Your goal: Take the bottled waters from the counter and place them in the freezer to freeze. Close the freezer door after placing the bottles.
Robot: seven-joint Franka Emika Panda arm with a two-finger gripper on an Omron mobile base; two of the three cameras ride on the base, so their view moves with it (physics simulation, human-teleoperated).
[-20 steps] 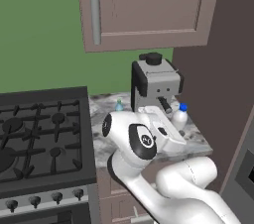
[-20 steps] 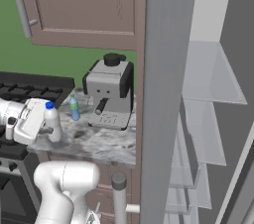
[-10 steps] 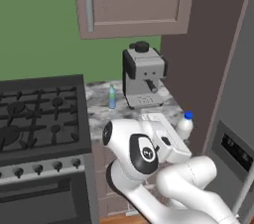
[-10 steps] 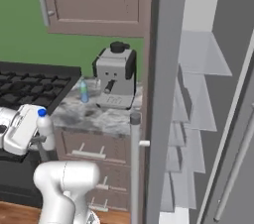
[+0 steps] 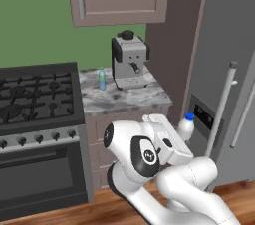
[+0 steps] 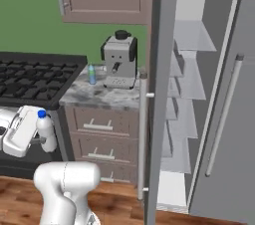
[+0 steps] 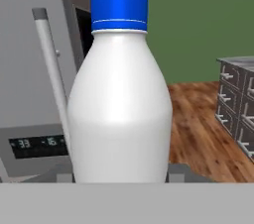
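Claw [image 6: 42, 139] grasping white bottle [image 7: 119, 109] upright, right base view reveals freezer [image 6: 187, 94] shelves, teal bottle [image 5: 101, 78] on counter [image 5: 124, 100]

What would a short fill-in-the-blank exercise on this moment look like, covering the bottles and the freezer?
1. The gripper holds the white bottle, whose cap is ____.
2. The teal bottle stands on the counter between the coffee machine and the ____.
3. The freezer door stands ____.
4. In the gripper, the white bottle is held ____, cap up.

Missing words: blue; stove; open; upright
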